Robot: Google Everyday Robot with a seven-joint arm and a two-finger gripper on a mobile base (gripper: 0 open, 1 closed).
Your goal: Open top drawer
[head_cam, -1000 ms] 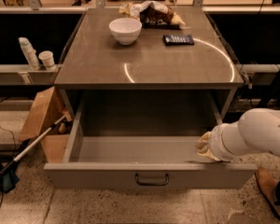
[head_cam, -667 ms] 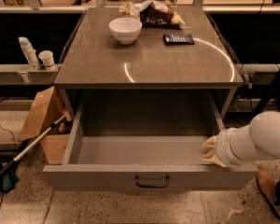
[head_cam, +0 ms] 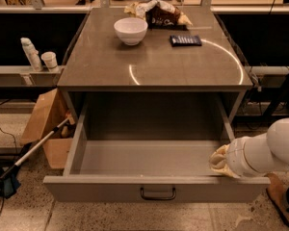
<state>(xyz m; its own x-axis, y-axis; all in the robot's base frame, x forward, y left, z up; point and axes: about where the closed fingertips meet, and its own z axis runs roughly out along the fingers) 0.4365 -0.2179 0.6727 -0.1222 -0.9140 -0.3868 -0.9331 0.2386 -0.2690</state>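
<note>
Nearest, the top drawer [head_cam: 96, 192] stands pulled well out from under the table [head_cam: 154, 66]. Its grey front is at 6 o'clock in the view, with the dark bail handle [head_cam: 157, 193] centred on it and the deep grey inside showing. At 4 o'clock the gripper [head_cam: 220, 161], tan at the end of a white arm [head_cam: 269, 150], sits against the drawer's right front corner; it stands partly open. At 9 o'clock a cardboard box [head_cam: 44, 121] leans beside the table. Farther back on the tabletop, a white bowl [head_cam: 130, 30] sits at 12 o'clock, a dark flat snack bar at 1 o'clock, and a crumpled snack bag [head_cam: 159, 13] behind them
</note>
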